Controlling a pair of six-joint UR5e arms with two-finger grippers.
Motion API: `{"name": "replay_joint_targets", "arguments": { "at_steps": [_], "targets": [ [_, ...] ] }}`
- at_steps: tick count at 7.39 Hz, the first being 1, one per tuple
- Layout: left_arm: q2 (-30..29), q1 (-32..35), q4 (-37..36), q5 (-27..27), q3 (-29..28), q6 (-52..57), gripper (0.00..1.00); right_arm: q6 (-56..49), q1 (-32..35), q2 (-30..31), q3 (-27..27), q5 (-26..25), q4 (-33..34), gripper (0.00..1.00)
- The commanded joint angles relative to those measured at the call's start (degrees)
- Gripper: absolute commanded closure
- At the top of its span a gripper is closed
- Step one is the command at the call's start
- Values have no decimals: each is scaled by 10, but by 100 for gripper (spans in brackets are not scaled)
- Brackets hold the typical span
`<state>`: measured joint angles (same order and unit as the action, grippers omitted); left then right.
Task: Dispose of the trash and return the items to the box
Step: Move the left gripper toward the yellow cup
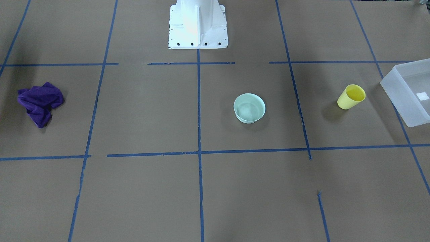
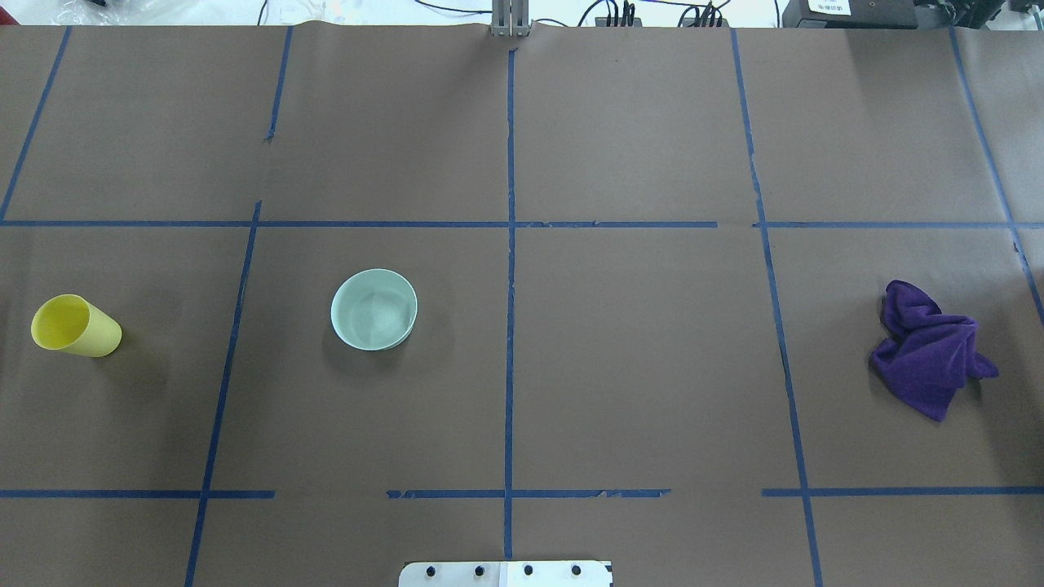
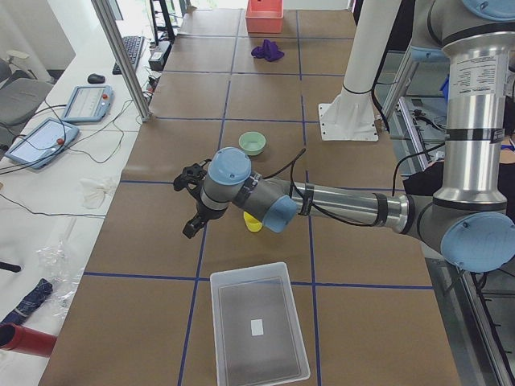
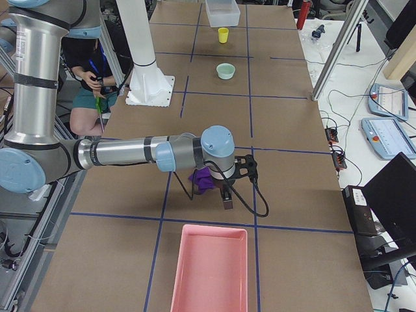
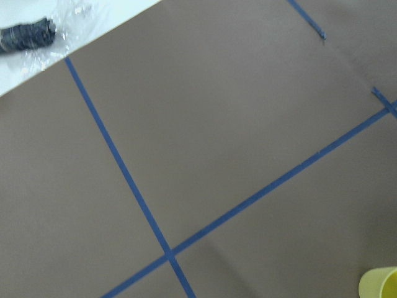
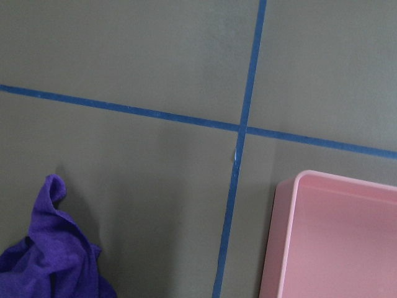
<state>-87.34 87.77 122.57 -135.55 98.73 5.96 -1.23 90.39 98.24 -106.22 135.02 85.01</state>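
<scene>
The yellow cup [image 1: 351, 96] stands upright on the brown table, also in the overhead view [image 2: 75, 326]. The mint-green bowl [image 1: 249, 108] sits upright near the table's middle [image 2: 374, 310]. The translucent box [image 1: 396, 94] stands beyond the cup at the table's end [image 3: 216, 322] and holds nothing. My left gripper [image 3: 185, 207] hovers over the table beside the cup [image 3: 253, 222]; the cup's rim shows in the left wrist view [image 5: 379, 284]. My right gripper [image 4: 239, 185] hovers next to the purple cloth [image 4: 203, 179]. I cannot tell whether either gripper is open or shut.
The crumpled purple cloth [image 1: 40, 102] lies at the other end [image 2: 930, 350]. A pink bin [image 4: 208, 273] stands past it [image 6: 335, 236]. The white robot base [image 1: 197, 27] is at the table's back middle. A person [image 4: 91, 91] sits behind the robot.
</scene>
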Motion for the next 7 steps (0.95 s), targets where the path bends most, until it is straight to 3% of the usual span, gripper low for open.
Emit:
{"name": "replay_joint_targets", "arguments": {
  "at_steps": [1,2,4,5,6,7],
  "targets": [
    [7,-2,138,-2,-33,-60,0,9,0,-5,3,5,-44,0],
    [9,-7,174,-1,-38,-60,0,10,0,-7,7,6,-45,0],
    [36,-80,196,3,-37,-128,0,10,-2,-5,7,9,-80,0],
    [60,-121,224,19,-33,-208,0,8,-9,-4,11,5,-86,0],
    [87,-159,275,79,-32,-285,0,9,-10,-3,12,5,-86,0],
    [109,-212,310,125,-32,-396,16,9,-11,1,11,6,-87,0]
  ]
}}
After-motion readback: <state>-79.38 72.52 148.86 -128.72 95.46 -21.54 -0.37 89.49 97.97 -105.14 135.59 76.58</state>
